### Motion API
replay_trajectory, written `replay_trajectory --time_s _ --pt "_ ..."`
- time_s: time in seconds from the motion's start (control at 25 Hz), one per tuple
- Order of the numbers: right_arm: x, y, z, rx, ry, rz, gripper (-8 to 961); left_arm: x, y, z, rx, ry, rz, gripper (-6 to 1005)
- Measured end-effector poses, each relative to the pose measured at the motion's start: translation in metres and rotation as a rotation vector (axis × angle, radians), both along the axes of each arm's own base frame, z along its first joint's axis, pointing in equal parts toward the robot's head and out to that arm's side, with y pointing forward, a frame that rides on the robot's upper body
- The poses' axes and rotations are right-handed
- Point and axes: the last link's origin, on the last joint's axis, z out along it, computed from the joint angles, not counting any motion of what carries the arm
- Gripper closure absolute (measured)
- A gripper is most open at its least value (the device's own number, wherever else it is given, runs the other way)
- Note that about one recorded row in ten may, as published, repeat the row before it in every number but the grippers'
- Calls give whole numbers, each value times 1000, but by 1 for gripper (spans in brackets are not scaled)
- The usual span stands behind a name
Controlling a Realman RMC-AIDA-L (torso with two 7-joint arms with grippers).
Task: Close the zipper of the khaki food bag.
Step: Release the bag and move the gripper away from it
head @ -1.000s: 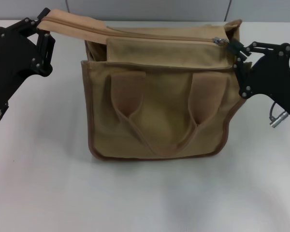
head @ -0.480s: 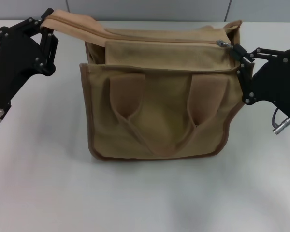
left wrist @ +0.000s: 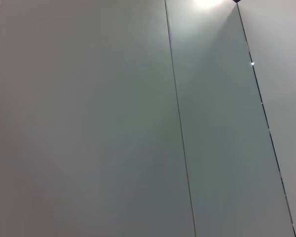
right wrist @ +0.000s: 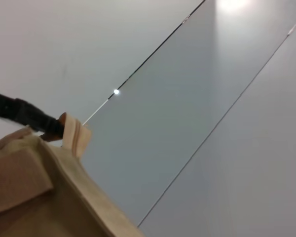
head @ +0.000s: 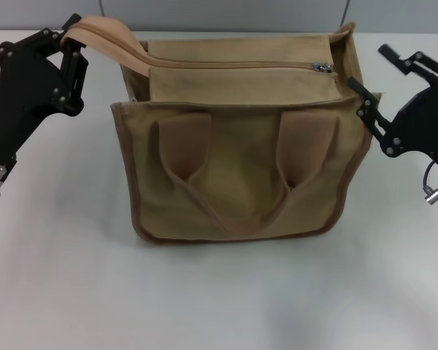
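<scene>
The khaki food bag [head: 237, 168] stands upright mid-table, its two handle straps facing me. The zipper [head: 233, 65] runs along its top panel, with the silver pull tab [head: 323, 67] near the bag's right end. My left gripper [head: 71, 38] is shut on the zipper tape's loose end [head: 102, 29] and holds it up at the bag's left top corner. My right gripper [head: 374, 71] is open and empty just right of the bag's right top corner, apart from the pull tab. The right wrist view shows the bag [right wrist: 39, 197] and that tape end [right wrist: 73, 134].
The white table [head: 219, 292] spreads in front of the bag and to both sides. A grey panelled wall [left wrist: 138, 123] stands behind it; the left wrist view shows only this wall.
My right gripper let go of the pull tab, opened and drew back to the right. The bag's top settled a little to the left. The left gripper kept its hold.
</scene>
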Motion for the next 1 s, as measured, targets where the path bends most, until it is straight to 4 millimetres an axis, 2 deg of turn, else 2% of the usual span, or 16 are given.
replay_trajectory --time_s 0.24,0.32,0.52,0.6,0.72,0.8,0.88,0.96,1.0 --pt "5 -5 7 -71 131 -45 424 -1 -1 0 -1 1 3 967" --pt "10 -7 15 -177 284 -101 333 -1 -2 -1 -5 2 3 967" --pt "17 -13 19 -315 432 -171 290 -5 -5 -1 -8 2 15 967" --pt "23 -19 18 -341 461 -196 281 -16 -11 1 -44 -32 69 967" --pt "25 -23 17 -351 476 -207 281 -23 -15 7 -73 -53 94 869" --pt "28 -26 18 -379 502 -220 281 -37 -26 20 -155 -51 112 803" --pt "30 -28 23 -430 541 -229 281 -39 -29 22 -183 -47 113 690" --pt "33 -31 30 -484 575 -228 281 -44 -42 29 -270 -26 92 576" --pt "35 -37 38 -541 598 -215 281 -46 -47 33 -305 -26 83 556"
